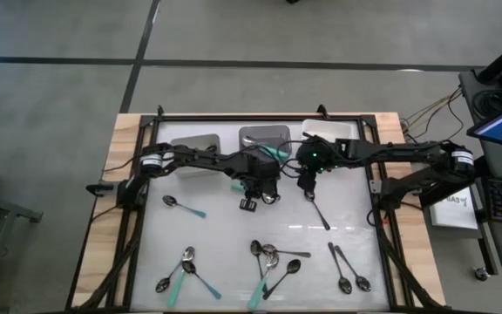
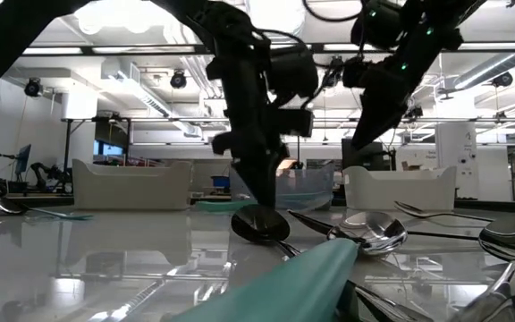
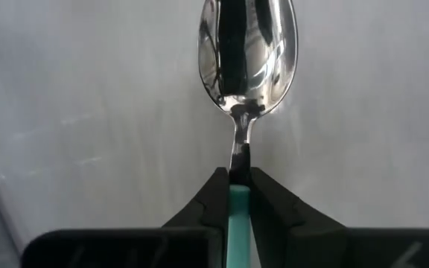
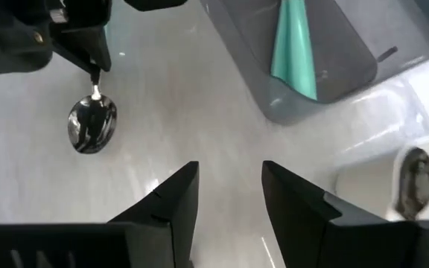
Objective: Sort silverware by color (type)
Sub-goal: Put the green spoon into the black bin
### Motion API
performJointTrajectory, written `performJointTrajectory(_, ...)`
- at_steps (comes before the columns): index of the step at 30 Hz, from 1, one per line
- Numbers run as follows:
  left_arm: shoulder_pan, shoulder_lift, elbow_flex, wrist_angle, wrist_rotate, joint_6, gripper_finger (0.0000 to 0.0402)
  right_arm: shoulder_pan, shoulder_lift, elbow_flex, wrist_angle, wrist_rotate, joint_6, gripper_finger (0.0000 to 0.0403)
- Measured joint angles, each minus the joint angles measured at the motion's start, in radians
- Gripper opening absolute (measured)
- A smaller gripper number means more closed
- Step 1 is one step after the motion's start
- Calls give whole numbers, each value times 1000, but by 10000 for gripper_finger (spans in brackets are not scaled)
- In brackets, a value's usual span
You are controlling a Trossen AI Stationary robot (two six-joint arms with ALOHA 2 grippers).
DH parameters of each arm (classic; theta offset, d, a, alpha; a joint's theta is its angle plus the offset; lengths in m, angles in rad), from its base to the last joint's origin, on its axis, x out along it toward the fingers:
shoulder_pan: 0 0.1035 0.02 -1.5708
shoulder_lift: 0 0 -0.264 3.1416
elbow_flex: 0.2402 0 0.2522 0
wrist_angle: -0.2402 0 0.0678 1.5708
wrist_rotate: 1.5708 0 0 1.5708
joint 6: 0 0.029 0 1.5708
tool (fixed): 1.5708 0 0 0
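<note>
Already clamped by left claw (image 3: 233, 195) on teal-handled spoon (image 3: 246, 56), held about level, just short of middle bin (image 1: 264, 135) at surface's far edge; right claw (image 4: 229, 195) partly open, empty.

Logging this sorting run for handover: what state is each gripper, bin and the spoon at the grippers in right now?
Left gripper: shut on the teal spoon's handle.
Teal spoon: held about level, at or just above the table.
Right gripper: open, empty, beside the middle bin.
Middle bin: holds a teal-handled piece.
Left bin: contents unclear.
Right bin: contents unclear in the high view.
</note>
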Motion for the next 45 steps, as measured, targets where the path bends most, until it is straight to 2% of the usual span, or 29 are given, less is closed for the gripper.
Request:
performJointTrajectory(5,2,-50,-1,31,-20,-9,16,-5,-96,0,-37,3,11,137)
performJointTrajectory(11,28,-120,-1,67,-144,19,17,-7,-196,-29,-44,58,38,136)
performJointTrajectory(15,79,-150,-1,149,-229,44,18,-8,-229,-54,-58,64,69,137)
performJointTrajectory(19,152,-160,0,267,-236,41,19,-9,-230,-72,-59,72,89,135)
performJointTrajectory(23,222,-159,0,282,-234,-3,19,-9,-221,-90,-58,72,92,132)
performJointTrajectory(26,257,-160,0,286,-161,-43,20,-9,-217,-103,-56,72,92,132)
performJointTrajectory(29,260,-168,0,310,-117,-26,19,-9,-216,-115,-56,73,92,132)
performJointTrajectory(37,267,-169,1,428,-113,66,19,-9,-216,-124,-55,80,91,132)
performJointTrajectory(41,285,-132,-1,401,-114,58,19,-9,-216,-124,-56,80,90,132)
performJointTrajectory(45,291,-97,-3,375,-169,26,30,-9,-216,-124,-58,80,90,132)
